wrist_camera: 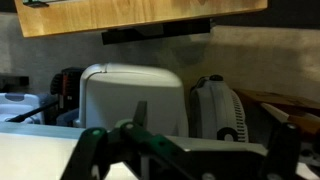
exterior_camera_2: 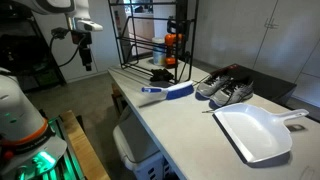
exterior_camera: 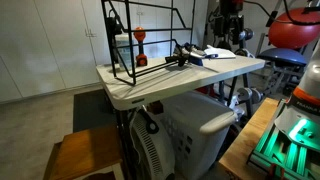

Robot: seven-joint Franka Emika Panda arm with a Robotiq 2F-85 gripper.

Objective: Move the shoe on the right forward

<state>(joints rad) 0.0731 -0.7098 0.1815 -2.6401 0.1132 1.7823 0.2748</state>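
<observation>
Gripper: the gripper (exterior_camera_2: pixel 86 62) hangs in the air past the end of the table (exterior_camera_2: pixel 190 125), well apart from the wire rack (exterior_camera_2: pixel 150 40).
Gripper grip: in the wrist view its fingers (wrist_camera: pixel 85 150) are spread wide. Nothing is between them, so it holds nothing.
The shoe: the shoe (exterior_camera_2: pixel 237 94) sits flat on the table, on the side of the wire rack away from the gripper. It is near the rack but not touching it. It is grey with a whitish sole and pale patches.
Other shoe: the other shoe (exterior_camera_2: pixel 213 86) is just beside the shoe, between it and the wire rack. I cannot tell if the two touch.
Brush: a blue and white brush (exterior_camera_2: pixel 170 92) lies on the table near the foot of the wire rack, toward the table edge.
Black thing: a small black thing (exterior_camera_2: pixel 160 73) lies right at the foot of the wire rack.
Orange thing: an orange thing (exterior_camera_2: pixel 172 41) stands inside the wire rack.
Dustpan: a white dustpan (exterior_camera_2: pixel 255 132) lies farther from the wire rack than both shoes.
White machine: a white machine (exterior_camera: pixel 190 125) stands under the table, below the wire rack. The wrist view looks at it too.
</observation>
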